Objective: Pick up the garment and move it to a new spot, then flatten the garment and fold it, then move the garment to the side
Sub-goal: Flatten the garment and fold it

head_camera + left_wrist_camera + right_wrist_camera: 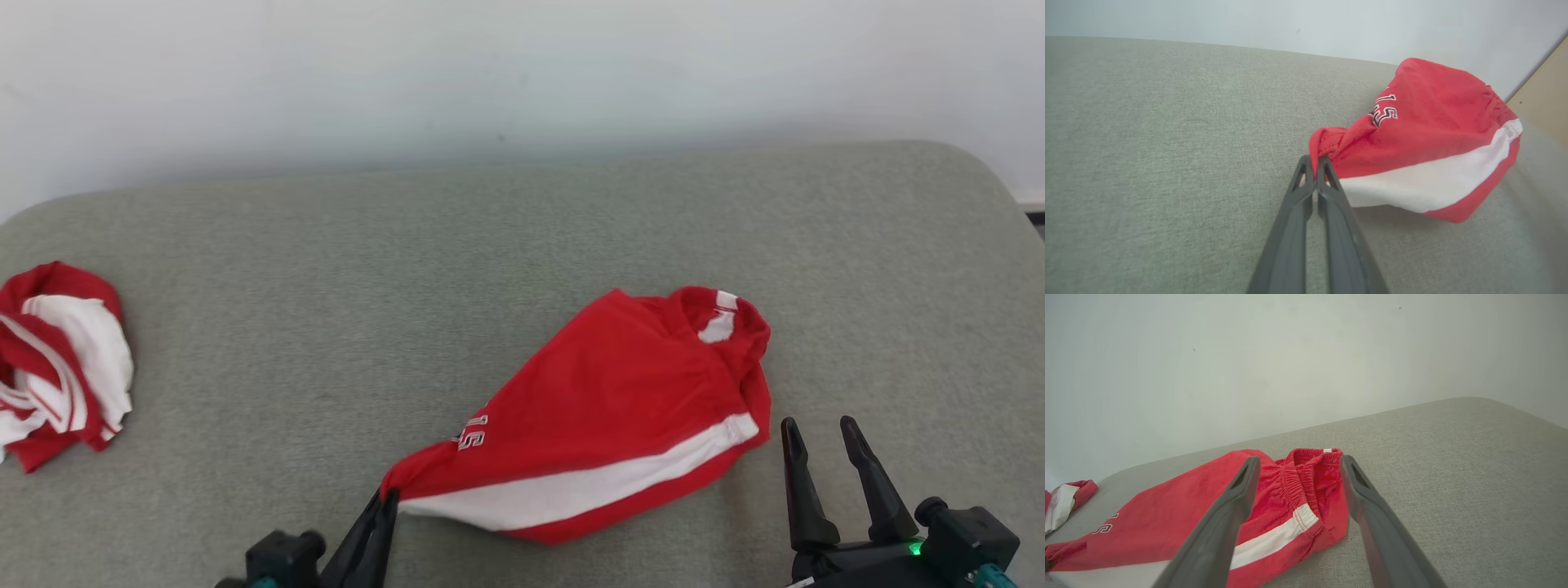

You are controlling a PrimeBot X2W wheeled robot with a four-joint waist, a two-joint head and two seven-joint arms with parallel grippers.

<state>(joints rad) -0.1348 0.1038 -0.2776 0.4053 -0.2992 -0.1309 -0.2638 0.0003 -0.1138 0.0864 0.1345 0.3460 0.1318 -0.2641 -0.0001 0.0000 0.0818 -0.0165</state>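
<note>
Early: your L gripper (390, 495) fingers clench a corner of crumpled red white-striped shorts (620, 392); R gripper (819, 425) fingers released beside them. Flatten/fold pending.

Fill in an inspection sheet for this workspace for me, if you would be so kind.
Surface: grey fabric cushion with rounded corners, carrying two garments.
Job's things: red shorts with a white stripe, lying rumpled near the front edge.
Clutter: red-and-white garment, bunched at the far left.
Tools: left tool shut on a corner of the red shorts; right tool open, beside the waistband end, holding nothing.
Cables: nothing seen.
Surroundings: pale wall behind the cushion.
</note>
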